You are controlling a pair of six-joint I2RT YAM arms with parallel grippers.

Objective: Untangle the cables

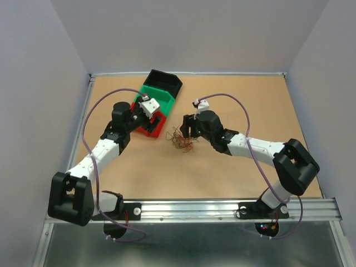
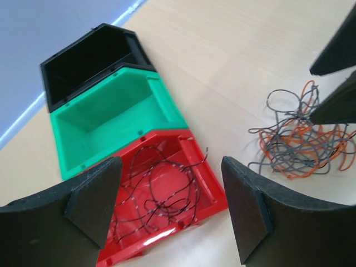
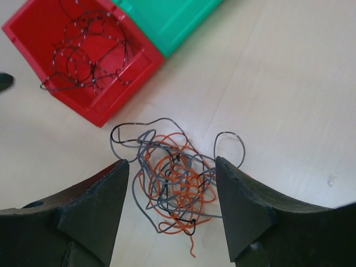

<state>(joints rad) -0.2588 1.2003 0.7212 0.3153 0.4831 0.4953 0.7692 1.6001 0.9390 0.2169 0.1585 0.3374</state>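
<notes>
The cables (image 3: 173,179) lie in a small tangled clump of orange, grey and black strands on the wooden table (image 3: 289,100). My right gripper (image 3: 172,207) hangs open just above the clump, one finger on each side, holding nothing. From above, the clump (image 1: 182,141) sits left of the right gripper (image 1: 187,130). A single black striped cable (image 2: 156,189) lies loose in the red bin (image 2: 214,186). My left gripper (image 2: 169,207) stands open over that bin's near corner with nothing between its fingers. The left gripper (image 1: 151,115) is at the bins' front.
Three bins stand in a row at the back left: red (image 1: 154,127), green (image 1: 158,95) and black (image 1: 165,81). The green bin (image 2: 105,119) and black bin (image 2: 89,58) hold nothing. A raised rim (image 1: 83,117) borders the table, and grey walls surround it.
</notes>
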